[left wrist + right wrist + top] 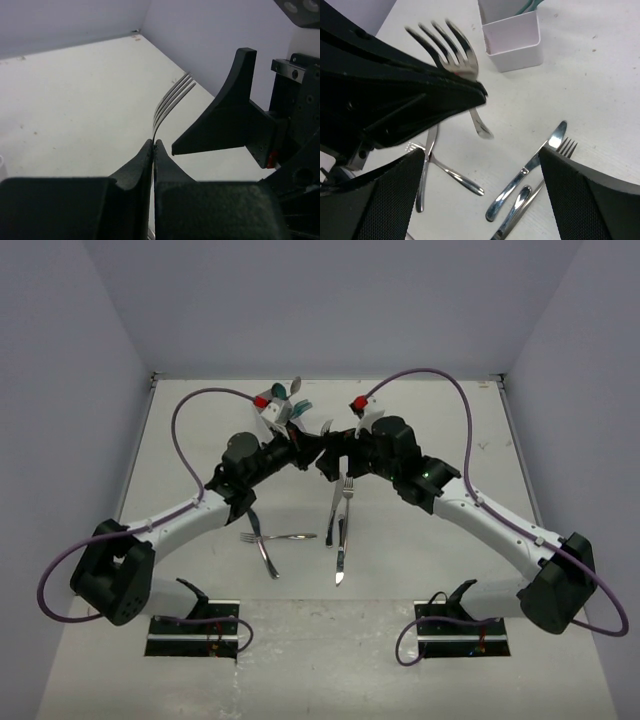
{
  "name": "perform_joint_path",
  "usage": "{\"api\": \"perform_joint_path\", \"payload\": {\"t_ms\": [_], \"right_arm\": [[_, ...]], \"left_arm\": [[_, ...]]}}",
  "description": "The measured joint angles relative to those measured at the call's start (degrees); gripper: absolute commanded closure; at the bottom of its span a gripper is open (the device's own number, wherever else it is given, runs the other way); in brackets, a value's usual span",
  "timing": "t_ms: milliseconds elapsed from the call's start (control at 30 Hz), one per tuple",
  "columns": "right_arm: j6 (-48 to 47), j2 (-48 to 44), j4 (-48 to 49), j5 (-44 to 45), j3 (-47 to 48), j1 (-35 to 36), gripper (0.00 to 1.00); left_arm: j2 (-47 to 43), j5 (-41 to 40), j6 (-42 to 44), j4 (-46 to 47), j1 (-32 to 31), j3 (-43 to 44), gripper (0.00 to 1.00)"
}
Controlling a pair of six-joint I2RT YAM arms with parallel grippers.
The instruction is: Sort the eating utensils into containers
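Fork of thin steel, probably light, stiff and slippery, hangs above mid-desk. The left gripper jaws are shut flat on its handle, the sensible hold. The right gripper jaws gape empty. Other utensils litter the smooth white desk, with containers toward its far edge and pale walls close around.

Organiser stands far back on the table — loose utensils lie scattered before it
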Motion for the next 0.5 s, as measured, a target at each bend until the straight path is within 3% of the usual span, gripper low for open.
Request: {"api": "perform_joint_path", "payload": {"t_ms": [200, 500], "right_arm": [[2.8, -0.2, 0.2, -0.3, -0.4, -3.9, 0.01], [6.8, -0.1, -1.2, 1.3, -5.9, -8.1, 0.01]], "left_arm": [[5.0, -2.4, 11.5, 0.2, 6.0, 8.0, 1.00], [20.4, 6.3, 22.5, 4.5, 20.7, 17.6, 1.00]]}}
